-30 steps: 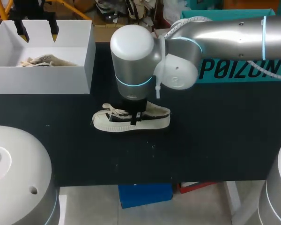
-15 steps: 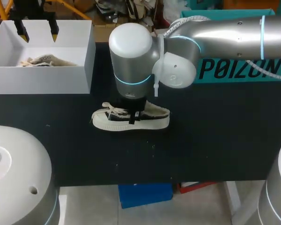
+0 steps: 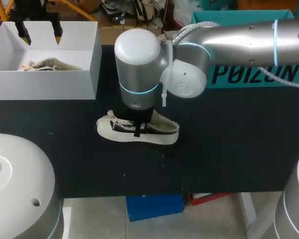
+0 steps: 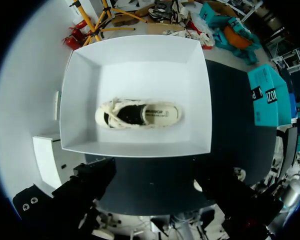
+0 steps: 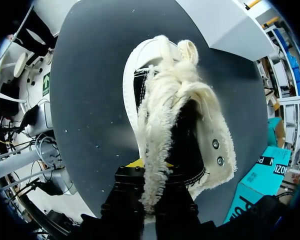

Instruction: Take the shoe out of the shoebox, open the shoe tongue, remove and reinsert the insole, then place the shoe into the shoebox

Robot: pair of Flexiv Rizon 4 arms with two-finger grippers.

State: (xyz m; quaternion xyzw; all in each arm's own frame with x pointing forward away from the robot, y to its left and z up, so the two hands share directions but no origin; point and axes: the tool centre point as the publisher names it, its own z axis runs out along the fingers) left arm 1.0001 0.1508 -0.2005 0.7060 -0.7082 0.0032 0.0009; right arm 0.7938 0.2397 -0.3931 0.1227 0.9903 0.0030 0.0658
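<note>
1. The shoe [image 3: 162,132] is sitting on the black table [image 3: 229,149], about midway between left and right. Its toe and laces are pointing left and its heel right.
2. My right arm is coming in from the right and reaching past the middle, with its wrist hanging straight over the shoe.
3. The right pincer [image 5: 147,172] is clamping down on the shoe's frayed cream edge, one finger on each side of it. The wrist view is too crowded to tell whether that edge is the tongue or the collar.
4. The white shoebox [image 3: 45,84] is standing at the far left of the table, well apart from the shoe, with its top open.
5. A second shoe [image 4: 137,114] is lying flat in the middle of the shoebox, sole down.
6. The left pincer [image 3: 41,38] is hanging above the near half of the shoebox. Its fingers are spread wide apart and touching nothing.
7. A teal box [image 3: 249,74] is standing at the far right of the table, behind my right arm.
</note>
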